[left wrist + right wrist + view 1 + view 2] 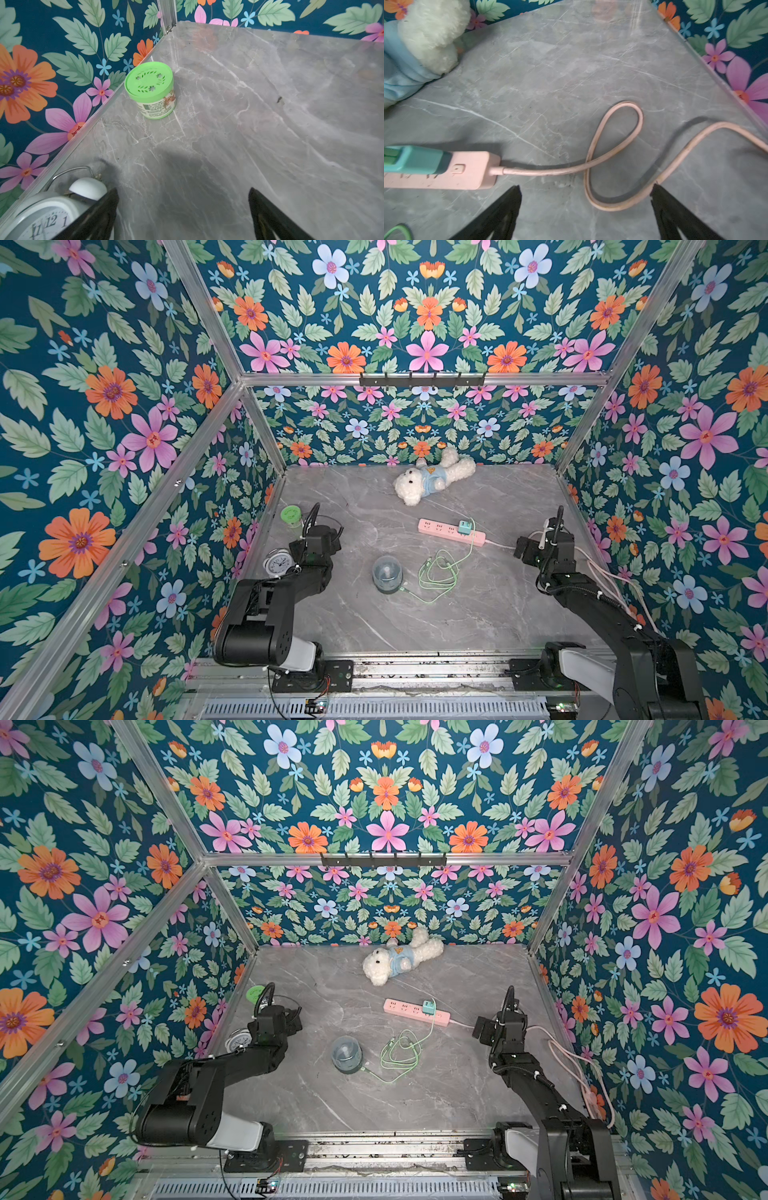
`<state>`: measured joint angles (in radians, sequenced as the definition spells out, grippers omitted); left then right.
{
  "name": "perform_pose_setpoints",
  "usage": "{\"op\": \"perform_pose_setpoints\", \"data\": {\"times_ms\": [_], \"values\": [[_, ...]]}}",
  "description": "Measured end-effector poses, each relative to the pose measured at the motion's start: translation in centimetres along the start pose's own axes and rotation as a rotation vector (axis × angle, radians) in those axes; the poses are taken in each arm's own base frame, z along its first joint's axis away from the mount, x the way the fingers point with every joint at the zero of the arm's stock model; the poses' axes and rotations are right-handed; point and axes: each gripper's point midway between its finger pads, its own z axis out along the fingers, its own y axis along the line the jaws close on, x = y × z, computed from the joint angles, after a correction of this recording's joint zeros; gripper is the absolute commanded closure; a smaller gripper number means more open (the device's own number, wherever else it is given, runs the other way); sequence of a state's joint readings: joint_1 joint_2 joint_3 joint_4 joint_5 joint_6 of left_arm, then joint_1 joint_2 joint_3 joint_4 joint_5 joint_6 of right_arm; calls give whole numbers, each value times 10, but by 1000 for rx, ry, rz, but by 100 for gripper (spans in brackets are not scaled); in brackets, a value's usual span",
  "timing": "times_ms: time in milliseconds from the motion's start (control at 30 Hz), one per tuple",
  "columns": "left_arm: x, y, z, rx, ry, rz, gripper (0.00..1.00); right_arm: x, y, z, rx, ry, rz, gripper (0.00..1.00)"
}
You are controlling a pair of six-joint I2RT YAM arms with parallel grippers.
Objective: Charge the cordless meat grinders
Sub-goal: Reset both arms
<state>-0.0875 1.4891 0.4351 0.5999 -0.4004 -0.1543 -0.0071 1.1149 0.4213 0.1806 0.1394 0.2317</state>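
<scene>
- The left arm (291, 585) rises from its base at the near left, folds at the elbow and reaches forward and inward.
- The left wrist (320, 539) sits at the far end of that reach, tipped downward.
- The left gripper (184, 191) has its jaws spread wide and empty. Its two black fingertips (112, 199) show in the left wrist view.
- The right arm (590, 597) stretches from its base at the near right in a longer, straighter line, forward along the right side.
- The right wrist (540, 549) is angled down and inward.
- The right gripper (585, 187) also has its jaws wide apart, gripping nothing.
- The two arms stand well apart.
</scene>
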Motion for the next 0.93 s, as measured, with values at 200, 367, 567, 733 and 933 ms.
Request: {"op": "perform_pose_setpoints", "data": {"times_ms": [200,367,567,733,933], "values": [[-5,5,3,54,-127,-26,1,-5,-13,6,43,-107,-3,1],[3,0,-4,116,-176,-20,1,-1,-11,19,21,-156,-34,1],[-22,-9,-7,156,-259,-28,1,16,1,43,-45,-126,-90,1],[-23,-10,-8,161,-265,-26,1,-11,9,39,-82,-230,-91,1],[-24,-11,-7,163,-267,-25,1,-11,10,39,-88,-229,-94,1]]}}
